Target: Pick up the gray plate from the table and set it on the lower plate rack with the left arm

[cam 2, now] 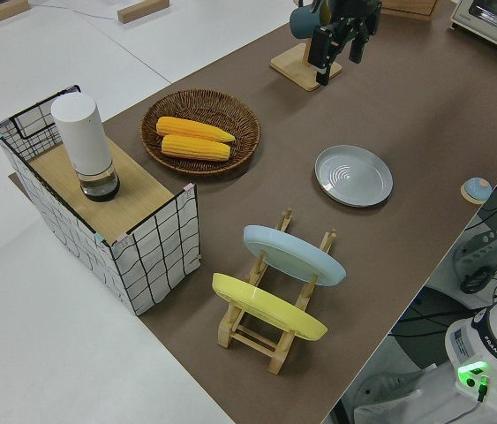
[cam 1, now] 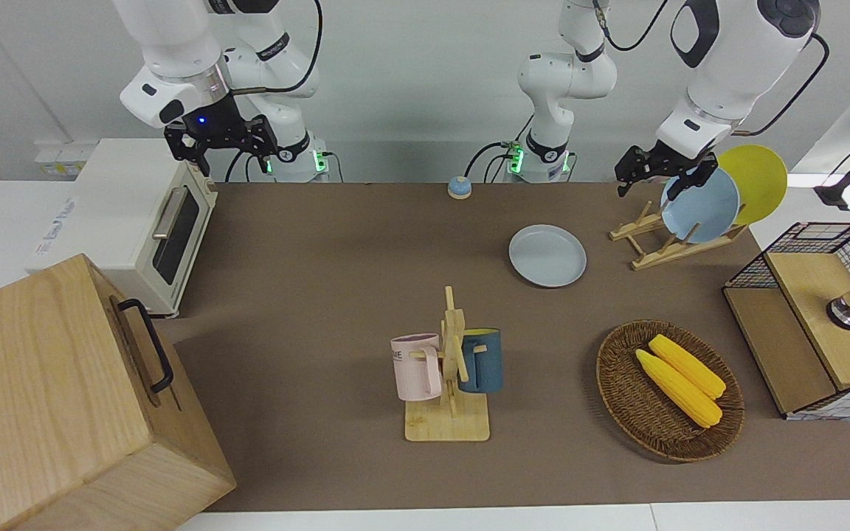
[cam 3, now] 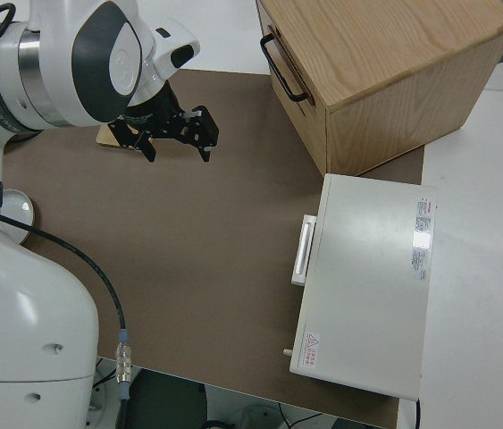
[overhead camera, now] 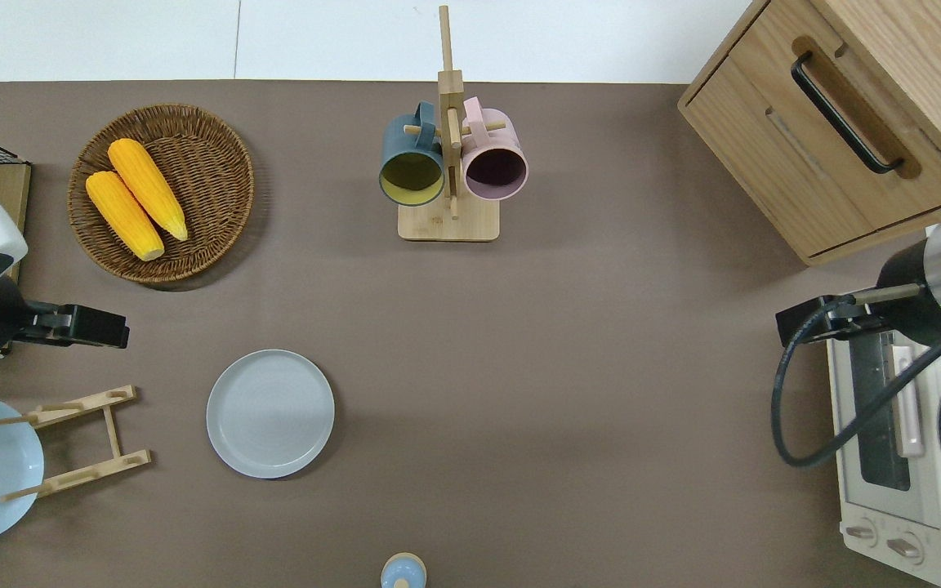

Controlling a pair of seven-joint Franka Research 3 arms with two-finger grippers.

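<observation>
The gray plate (cam 1: 547, 255) (overhead camera: 270, 413) (cam 2: 353, 175) lies flat on the brown table, beside the lower plate rack (cam 1: 654, 247) (overhead camera: 78, 441) (cam 2: 270, 331), toward the table's middle. A light blue plate (cam 1: 702, 205) (cam 2: 294, 254) and a yellow plate (cam 1: 757, 181) (cam 2: 268, 306) stand in the rack's slots. My left gripper (cam 1: 646, 188) (overhead camera: 121, 333) (cam 2: 336, 60) hangs open and empty in the air over bare table between the rack and the basket, apart from the gray plate. My right gripper (cam 1: 222, 153) (cam 3: 180, 154) is parked, open.
A wicker basket (cam 1: 620, 398) (overhead camera: 217, 131) holds two corn cobs. A wooden mug stand (cam 1: 448, 424) (overhead camera: 448, 224) carries a pink and a blue mug. A wire crate (cam 1: 801, 243), toaster oven (cam 1: 144, 221), wooden cabinet (cam 1: 63, 398) and small blue bell (cam 1: 459, 187) ring the table.
</observation>
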